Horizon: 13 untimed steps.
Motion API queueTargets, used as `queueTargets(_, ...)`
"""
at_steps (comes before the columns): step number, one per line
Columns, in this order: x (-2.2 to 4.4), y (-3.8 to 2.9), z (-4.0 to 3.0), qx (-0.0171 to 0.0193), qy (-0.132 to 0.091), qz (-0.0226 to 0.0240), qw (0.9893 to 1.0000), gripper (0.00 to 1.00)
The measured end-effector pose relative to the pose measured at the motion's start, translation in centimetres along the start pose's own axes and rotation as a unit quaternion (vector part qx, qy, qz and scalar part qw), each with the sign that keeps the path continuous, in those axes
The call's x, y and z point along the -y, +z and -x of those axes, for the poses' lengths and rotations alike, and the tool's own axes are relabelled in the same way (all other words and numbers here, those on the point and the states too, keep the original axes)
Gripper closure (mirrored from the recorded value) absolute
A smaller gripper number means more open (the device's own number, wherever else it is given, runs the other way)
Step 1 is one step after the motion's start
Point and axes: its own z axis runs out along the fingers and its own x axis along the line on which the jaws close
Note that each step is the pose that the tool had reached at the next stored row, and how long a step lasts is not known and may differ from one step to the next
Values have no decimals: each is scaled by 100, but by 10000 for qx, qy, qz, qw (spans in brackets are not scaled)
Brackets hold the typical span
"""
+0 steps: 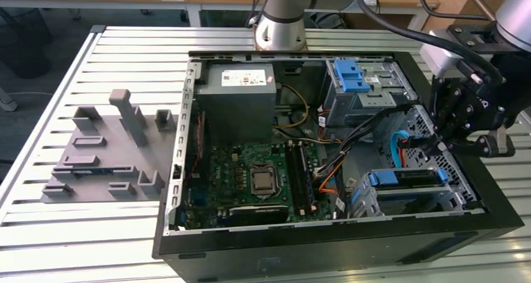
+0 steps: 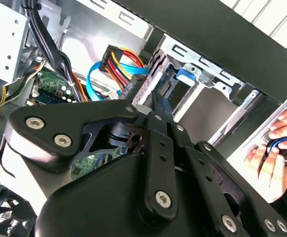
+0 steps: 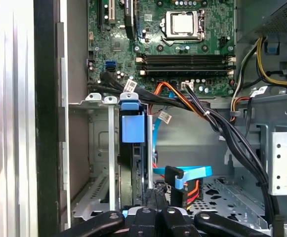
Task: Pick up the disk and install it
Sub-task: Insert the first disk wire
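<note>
1. At the exterior view's left, a grey moulded fixture (image 1: 104, 155) stands on the slatted table (image 1: 50, 233), well apart from the work. One of its slots holds a long, thin dark part, so I judge it to be the rest from which parts are taken.
2. The open computer case (image 1: 332, 249) lies on its side with the panel off, which gives the arm reach from above. Inside it at the exterior view's left are the grey power supply (image 1: 240, 96) and, nearer the camera, the green motherboard (image 1: 249, 177).
3. Further right, the upper drive cage (image 1: 369, 90) holds a drive with a blue latch (image 1: 352, 78) on top.
4. A bundle of black cables (image 3: 222, 128) runs along the floor of the case, beside the bays rather than across their mouths.
5. The lower drive cage (image 1: 452, 199) holds the disk (image 1: 404, 178). The disk stands on edge between the cage walls, its blue rail (image 3: 132, 126) uppermost in the first wrist view. By my reading it is seated, or nearly so.
6. The gripper (image 1: 444, 147) hangs just above the far end of that cage. In the second wrist view its jaws look drawn together at the tip (image 2: 156, 101), with nothing visible between them.
7. A person's hand (image 2: 276, 148) rests outside the case wall.
</note>
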Motion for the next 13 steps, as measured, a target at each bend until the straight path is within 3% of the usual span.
queueTargets(13, -3, -53, 197, 0, 3, 0, 10000, 89)
